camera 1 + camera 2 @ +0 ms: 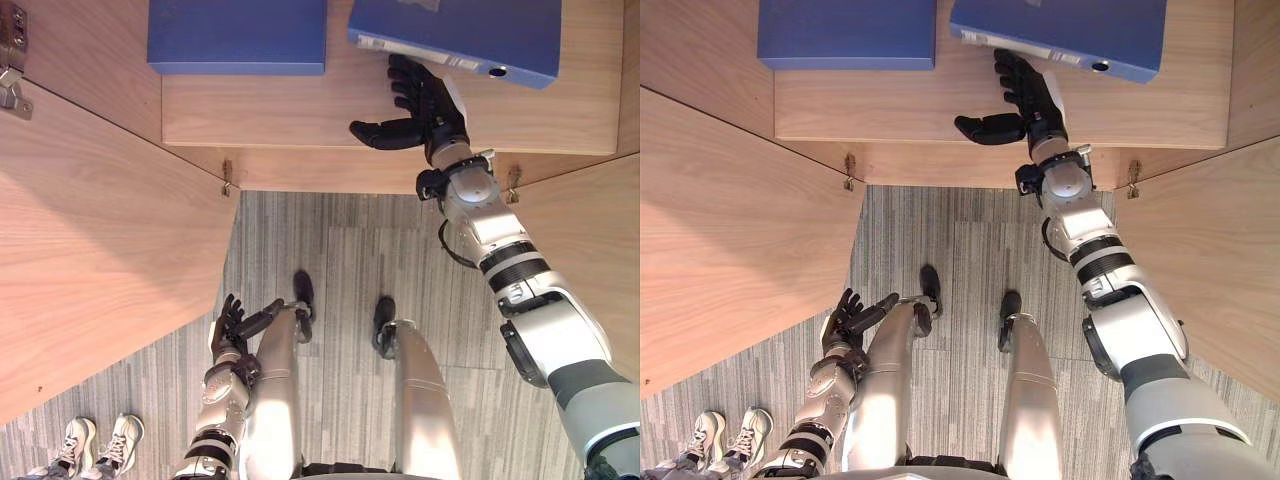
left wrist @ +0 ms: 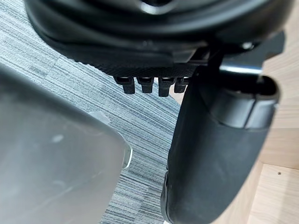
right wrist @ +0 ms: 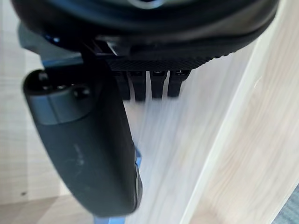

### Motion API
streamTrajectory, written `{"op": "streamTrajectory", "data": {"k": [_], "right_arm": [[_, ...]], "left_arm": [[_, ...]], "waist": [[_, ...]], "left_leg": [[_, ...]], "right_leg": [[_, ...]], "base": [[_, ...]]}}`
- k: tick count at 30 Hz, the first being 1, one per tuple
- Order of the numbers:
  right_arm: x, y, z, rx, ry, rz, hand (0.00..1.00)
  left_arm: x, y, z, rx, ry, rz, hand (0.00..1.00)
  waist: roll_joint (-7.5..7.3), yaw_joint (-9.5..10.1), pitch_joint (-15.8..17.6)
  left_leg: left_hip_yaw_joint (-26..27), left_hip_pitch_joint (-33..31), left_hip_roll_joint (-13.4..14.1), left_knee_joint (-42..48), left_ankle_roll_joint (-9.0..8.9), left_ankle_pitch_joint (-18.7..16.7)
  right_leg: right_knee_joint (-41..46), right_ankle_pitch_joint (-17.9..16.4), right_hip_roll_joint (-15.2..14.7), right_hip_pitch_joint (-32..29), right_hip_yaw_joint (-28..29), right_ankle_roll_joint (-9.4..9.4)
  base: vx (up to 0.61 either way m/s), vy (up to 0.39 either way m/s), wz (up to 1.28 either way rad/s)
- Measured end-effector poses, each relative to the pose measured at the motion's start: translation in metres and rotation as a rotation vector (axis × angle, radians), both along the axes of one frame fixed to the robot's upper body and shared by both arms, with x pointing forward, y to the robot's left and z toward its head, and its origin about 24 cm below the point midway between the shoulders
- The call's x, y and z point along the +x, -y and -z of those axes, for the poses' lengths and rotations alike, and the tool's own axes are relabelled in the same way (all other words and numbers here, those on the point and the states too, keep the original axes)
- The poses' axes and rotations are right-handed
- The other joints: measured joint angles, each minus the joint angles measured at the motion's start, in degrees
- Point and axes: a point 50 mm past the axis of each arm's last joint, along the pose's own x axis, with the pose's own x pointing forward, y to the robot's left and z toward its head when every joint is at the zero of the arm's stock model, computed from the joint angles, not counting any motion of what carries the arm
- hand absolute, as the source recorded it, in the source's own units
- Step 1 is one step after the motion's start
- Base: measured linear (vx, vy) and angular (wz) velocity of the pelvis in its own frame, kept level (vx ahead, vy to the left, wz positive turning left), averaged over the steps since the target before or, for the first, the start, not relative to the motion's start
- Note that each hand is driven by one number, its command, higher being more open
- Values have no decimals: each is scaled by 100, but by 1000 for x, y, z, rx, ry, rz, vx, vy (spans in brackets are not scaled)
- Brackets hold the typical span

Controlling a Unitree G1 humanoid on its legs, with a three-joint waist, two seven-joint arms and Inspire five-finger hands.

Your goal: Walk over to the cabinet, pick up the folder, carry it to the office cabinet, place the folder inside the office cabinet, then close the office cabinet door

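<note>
The folder (image 1: 470, 30) is laid on the cabinet shelf (image 1: 300, 115), with a 2nd blue folder (image 1: 236, 35) apart on its left. Its spine is touched by the straight fingers of the right hand (image 1: 425, 110), thumb spread, nothing clasped. A pale spine label (image 1: 372, 43) is seen, its print unreadable. The left hand (image 1: 235, 325) is hung low, fingers relaxed.

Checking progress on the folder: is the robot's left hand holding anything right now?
No, the left hand hangs open and empty over the carpet, while the right hand touches a blue folder.
</note>
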Motion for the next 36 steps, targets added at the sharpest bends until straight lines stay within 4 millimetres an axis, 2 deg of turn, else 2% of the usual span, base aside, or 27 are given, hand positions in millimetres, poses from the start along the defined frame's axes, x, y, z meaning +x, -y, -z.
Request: {"op": "streamTrajectory", "data": {"k": [5, 9, 15, 18, 20, 21, 26, 31, 34, 35, 36], "right_arm": [[2, 11, 6, 82, -16, 91, 0], [5, 10, -2, 103, 0, 136, 0], [14, 5, -37, -54, 53, 229, 0], [16, 6, -57, -220, 107, 318, 0], [15, 8, -58, -296, 125, 361, 0], [15, 11, -62, -325, 133, 386, 100], [13, 21, -67, -320, 145, 433, 100], [-3, 41, -65, -97, 211, 445, 100], [-27, 54, -49, -36, 274, 446, 100], [-34, 54, -40, -35, 280, 432, 100], [-47, 49, -21, -39, 287, 389, 100]], "left_arm": [[2, 0, -1, 0, 4, 1, 100], [3, 0, -1, -1, 5, -1, 100], [3, -1, -2, 1, 10, -10, 100], [6, 1, -6, -5, 30, -28, 100], [7, 2, -9, -3, 40, -38, 100], [9, 4, -12, -5, 58, -38, 100], [14, 9, -19, -19, 101, -38, 100], [15, 12, -22, -31, 115, -52, 100], [14, 17, -20, -45, 99, -46, 100], [12, 19, -17, -52, 87, -44, 100], [7, 20, -13, -59, 70, -41, 100]], "waist": [[-21, 53, -34], [-31, 62, -65], [-22, 75, -71], [-22, 74, -71], [-21, 75, -71], [-18, 82, -73], [-18, 76, -73], [-18, 76, -72], [-20, 41, -71], [-21, 21, -71], [-22, -11, -71]], "left_leg": [[16, -69, 9, -8, 0, 0], [26, -169, 12, -12, 3, 3], [26, -358, -35, -198, 25, 139], [11, -458, -152, -409, 30, 321], [-4, -477, -187, -490, 34, 391], [-7, -505, -212, -537, 30, 440], [15, -553, -242, -690, 54, 543], [27, -542, -194, -541, 95, 559], [96, -261, -119, -452, 131, 472], [125, -80, -103, -462, 129, 431], [191, 258, -68, -512, 108, 338]], "right_leg": [[-6, 0, 0, -89, 1, 0], [-18, 17, 1, -185, 4, 1], [-126, 128, -17, -391, -18, 13], [-151, 176, -107, -544, -59, 12], [-156, 197, -135, -577, -82, 6], [-152, 208, -158, -625, -94, 0], [-133, 235, -228, -696, -199, -24], [-112, 243, -212, -612, -218, -12], [-187, 242, -176, -260, -234, -9], [-233, 240, -163, -80, -219, -7], [-365, 235, -131, 251, -176, -2]], "base": [[0, 0, 0], [0, 0, 0], [-2, -1, 2], [-15, -6, 16], [-21, -10, 13], [-35, -10, 13], [-42, -13, 14], [0, -2, 0], [26, 2, -5], [12, -12, -14], [3, -14, -17]]}}
